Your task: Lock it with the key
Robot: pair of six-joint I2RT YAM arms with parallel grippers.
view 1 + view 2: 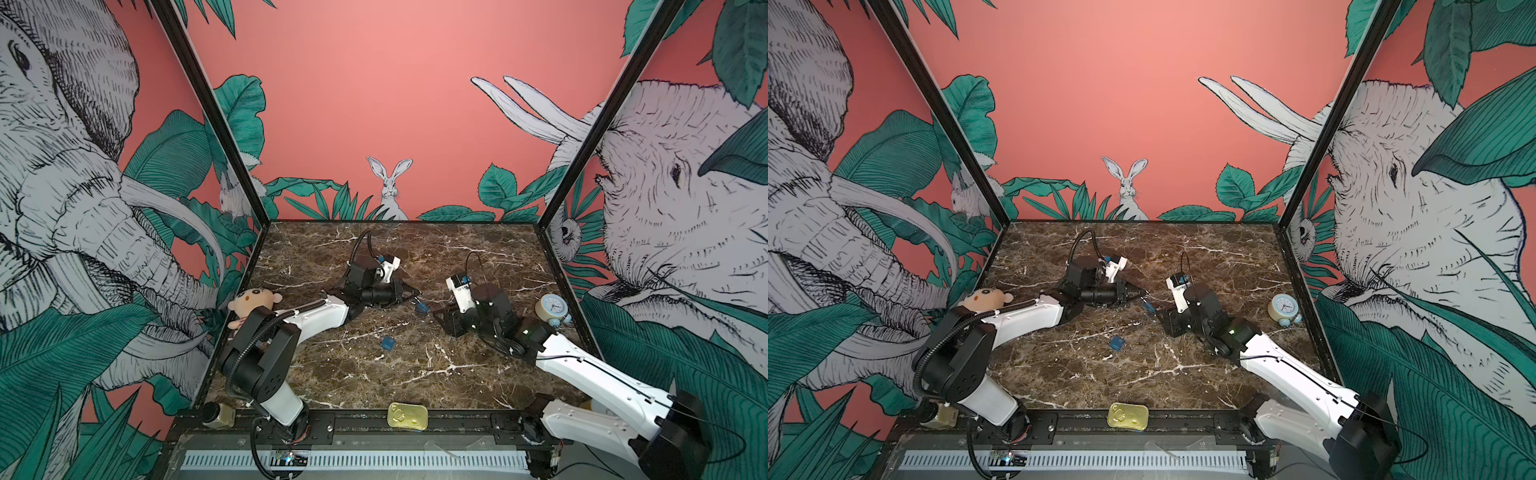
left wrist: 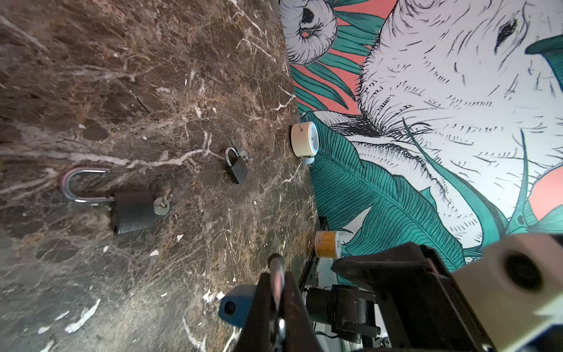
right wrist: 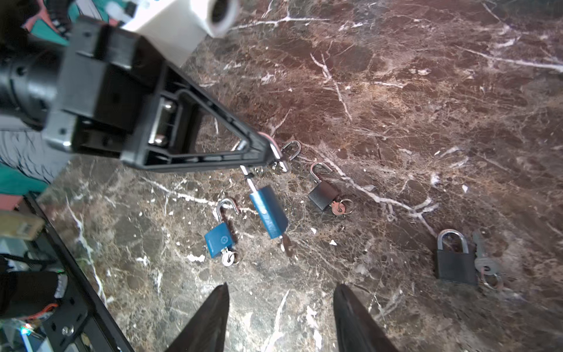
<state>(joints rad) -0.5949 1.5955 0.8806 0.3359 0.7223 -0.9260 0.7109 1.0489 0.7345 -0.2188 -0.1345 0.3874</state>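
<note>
The blue metal padlock (image 3: 268,213) hangs by its silver shackle (image 3: 279,157) from the left gripper (image 3: 272,149), whose jaws are clamped on it, over the middle of the brown marble table (image 1: 415,374). Just to its right, the right gripper (image 3: 280,289) has its jaws apart and holds nothing.

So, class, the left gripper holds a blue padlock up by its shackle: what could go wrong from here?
1. The held blue padlock hangs tilted from the left gripper by its thin shackle alone; it may swing or slip when the open right gripper touches it.
2. A second blue padlock lies nearby with its key; the right gripper could grab the wrong one.
</note>
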